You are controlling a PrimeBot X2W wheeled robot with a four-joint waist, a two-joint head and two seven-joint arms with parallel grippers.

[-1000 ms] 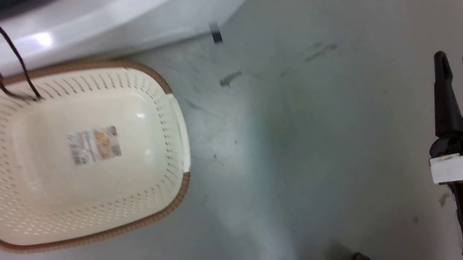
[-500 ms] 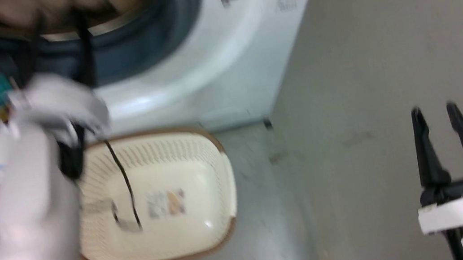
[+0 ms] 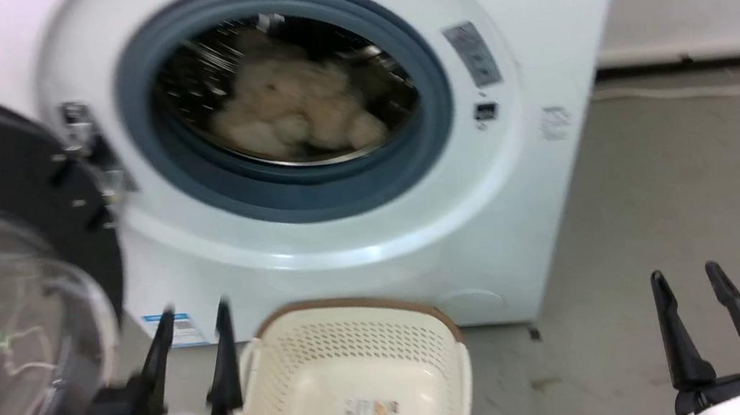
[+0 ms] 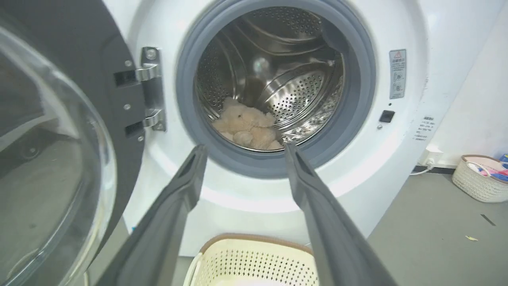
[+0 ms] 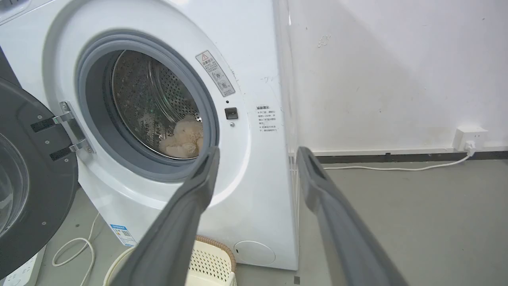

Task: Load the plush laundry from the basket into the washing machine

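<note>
Plush laundry (image 4: 248,129) lies inside the washing machine (image 3: 534,32), basket (image 3: 358,383) bare, left gripper (image 3: 195,312) and right gripper (image 3: 683,273) fingers (image 4: 315,206) spread, holding nothing; loading looks done, so swinging the door (image 4: 59,139) shut seems next.

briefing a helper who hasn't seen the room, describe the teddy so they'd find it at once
Find the big white washing machine with its door swung open. Inside the shiny perforated drum, at the bottom, lies the plush laundry: a shaggy cream-beige teddy. Its fur sets it apart from the smooth cream basket on the floor.
</note>
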